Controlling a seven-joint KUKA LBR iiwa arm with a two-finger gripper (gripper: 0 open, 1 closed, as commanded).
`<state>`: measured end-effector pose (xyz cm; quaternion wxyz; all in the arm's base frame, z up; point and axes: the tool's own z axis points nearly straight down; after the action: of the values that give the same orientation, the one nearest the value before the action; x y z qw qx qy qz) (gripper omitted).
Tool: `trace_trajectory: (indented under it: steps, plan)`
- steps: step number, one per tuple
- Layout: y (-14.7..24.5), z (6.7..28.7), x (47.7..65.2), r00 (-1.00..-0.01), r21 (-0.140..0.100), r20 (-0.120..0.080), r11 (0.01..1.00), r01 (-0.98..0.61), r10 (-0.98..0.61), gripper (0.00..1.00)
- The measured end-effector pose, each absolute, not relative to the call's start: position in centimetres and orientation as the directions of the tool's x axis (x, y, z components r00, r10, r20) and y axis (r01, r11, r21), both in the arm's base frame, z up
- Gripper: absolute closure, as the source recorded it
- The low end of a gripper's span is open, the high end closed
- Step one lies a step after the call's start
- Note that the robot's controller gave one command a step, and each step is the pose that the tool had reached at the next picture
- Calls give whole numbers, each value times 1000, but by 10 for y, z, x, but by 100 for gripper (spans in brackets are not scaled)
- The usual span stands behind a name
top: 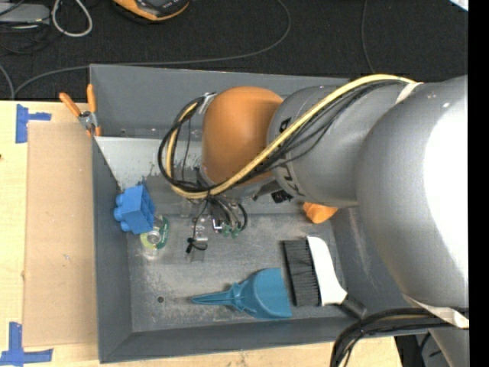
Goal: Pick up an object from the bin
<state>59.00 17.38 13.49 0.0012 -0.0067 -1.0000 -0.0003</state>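
Observation:
My gripper [199, 238] hangs low over the bin floor, left of the middle, under the orange wrist cover. Just to its left lies a small clear, green-tinted piece [155, 238]. A blue blocky toy [134, 209] sits beyond that, by the left wall. The small green bits at the gripper's right side are its own fittings, partly hidden by cables. Nothing shows held in the gripper.
A blue funnel [256, 293] lies near the front wall, spout pointing left. A black-bristled brush with a white back [312, 271] rests to its right. An orange object [319, 212] peeks out from under the arm, which covers the bin's right and back.

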Motion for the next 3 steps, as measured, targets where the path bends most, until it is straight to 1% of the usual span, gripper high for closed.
trace_trajectory:
  steps: [1, 2, 3]
  plan:
    - [174, 135, 590, -1000, 1, 2, 1000, 14, 14, 0]
    - [208, 110, 534, -997, 1, 10, 997, -80, -80, 0]
    - [191, 89, 529, -1000, -1, 2, 1000, 13, 13, 0]
